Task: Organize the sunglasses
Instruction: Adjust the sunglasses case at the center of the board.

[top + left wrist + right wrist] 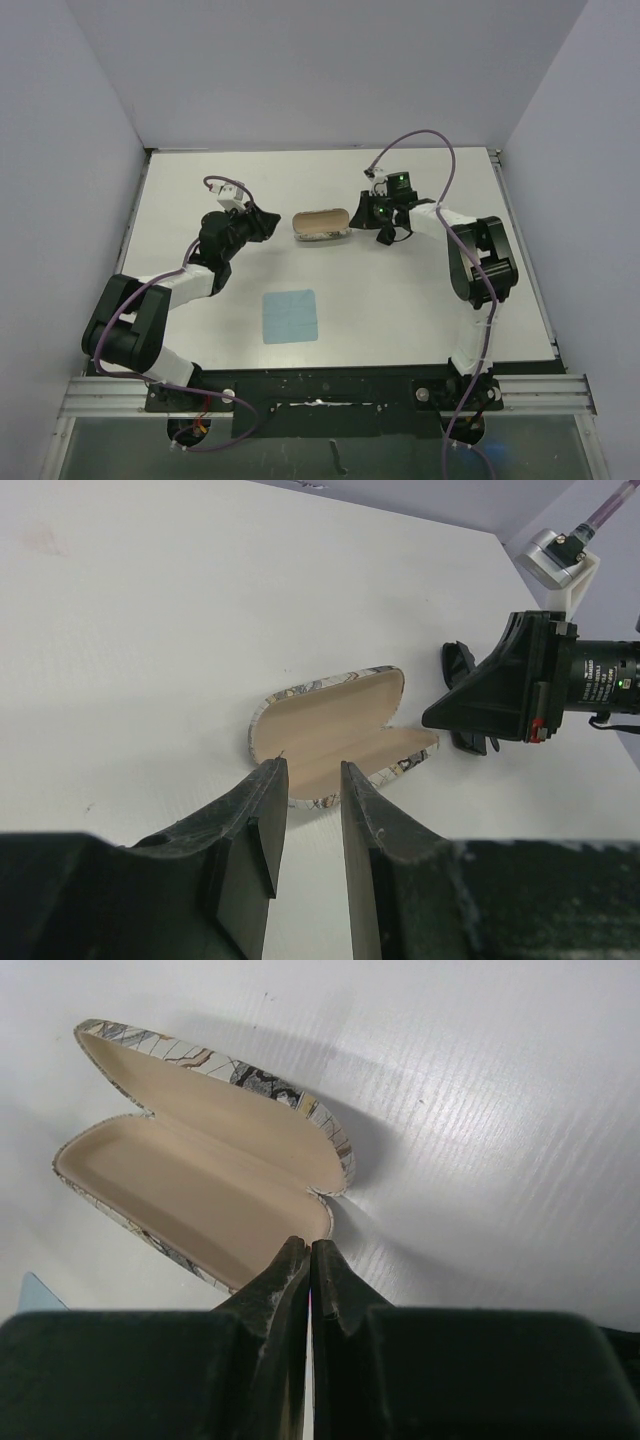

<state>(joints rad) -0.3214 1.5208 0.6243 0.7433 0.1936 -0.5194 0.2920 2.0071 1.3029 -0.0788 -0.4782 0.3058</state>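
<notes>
Nearest, low in the top view, the light blue cloth lies flat on the white table. Beyond it, my left gripper has its jaws partly spread around nothing, pointing at the open case in mid-frame. My right gripper is pressed together, empty, just short of the case's right end. The sunglasses lie right of the case, half hidden behind my right gripper.

Open case fills gap between left hand, right hand.
</notes>
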